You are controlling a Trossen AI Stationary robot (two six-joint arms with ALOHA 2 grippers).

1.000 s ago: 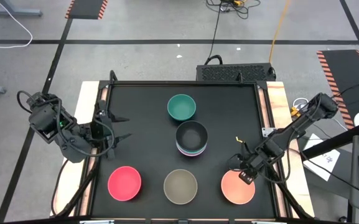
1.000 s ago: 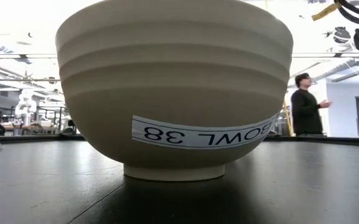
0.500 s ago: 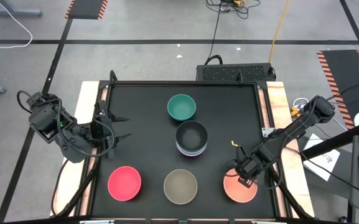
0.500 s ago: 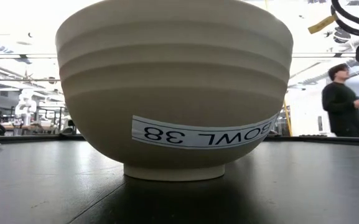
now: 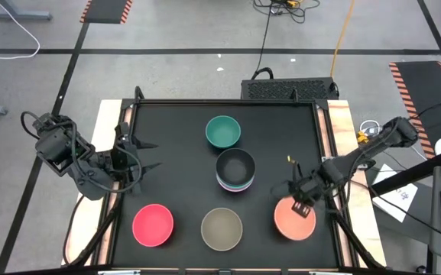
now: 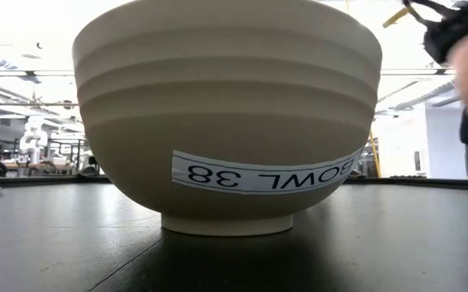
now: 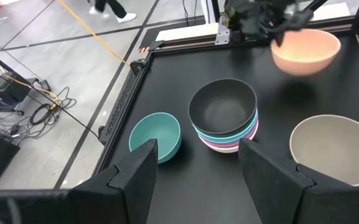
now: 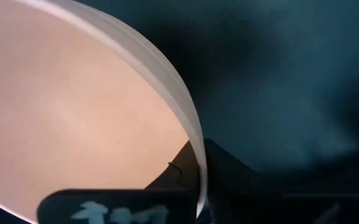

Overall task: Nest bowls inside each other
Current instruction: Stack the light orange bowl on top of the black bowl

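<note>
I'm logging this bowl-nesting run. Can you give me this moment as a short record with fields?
stack: black bowl on top of nested bowls, mid-table
loose bowls: teal bowl, red-pink bowl, olive-grey bowl
right gripper: shut on the peach-orange bowl, pinching its rim
lift: peach-orange bowl appears raised off the table in the left wrist view
left gripper: open, waiting at the table's left edge

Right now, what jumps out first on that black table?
The right claw is pinching the rim of the peach-orange bowl at the table's front right corner. In the middle stands a stack of bowls with a black one on top, and the left claw waits open at the left edge.
</note>
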